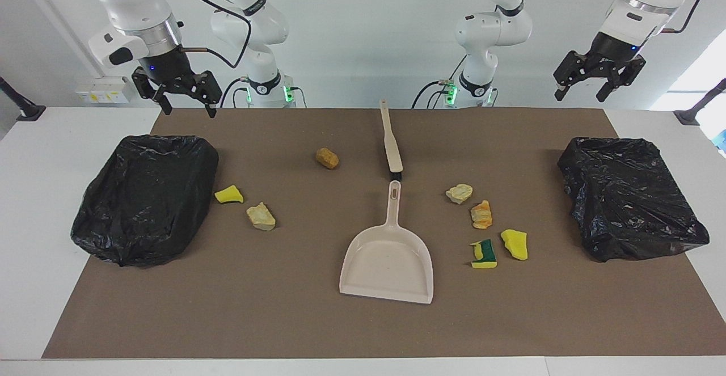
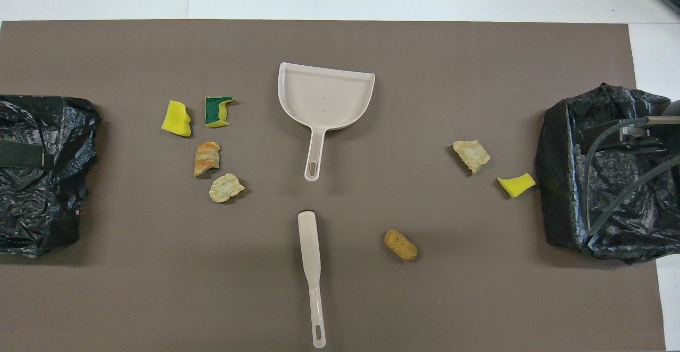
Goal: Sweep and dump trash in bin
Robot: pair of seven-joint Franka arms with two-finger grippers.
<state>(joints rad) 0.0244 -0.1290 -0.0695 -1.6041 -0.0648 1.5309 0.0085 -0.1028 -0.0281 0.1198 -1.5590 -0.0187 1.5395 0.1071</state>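
Several scraps of trash lie on the brown mat. Toward the right arm's end are a yellow sponge bit (image 1: 229,194), a beige chunk (image 1: 261,217) and a brown lump (image 1: 327,158) (image 2: 400,244). Toward the left arm's end are a beige chunk (image 1: 459,193), an orange chunk (image 1: 481,215), a green-yellow sponge (image 1: 484,254) and a yellow sponge (image 1: 515,244). A black-bagged bin (image 1: 144,197) (image 2: 611,182) stands at each end, the other bin (image 1: 632,197) (image 2: 37,182) by the left arm. My right gripper (image 1: 190,106) and left gripper (image 1: 581,93) hang open and empty, high over the two bins.
A beige dustpan (image 1: 391,257) (image 2: 325,97) lies mid-mat, its handle pointing at the robots. A beige brush (image 1: 391,143) (image 2: 309,262) lies in line with it, nearer to the robots. White table (image 1: 51,155) surrounds the mat.
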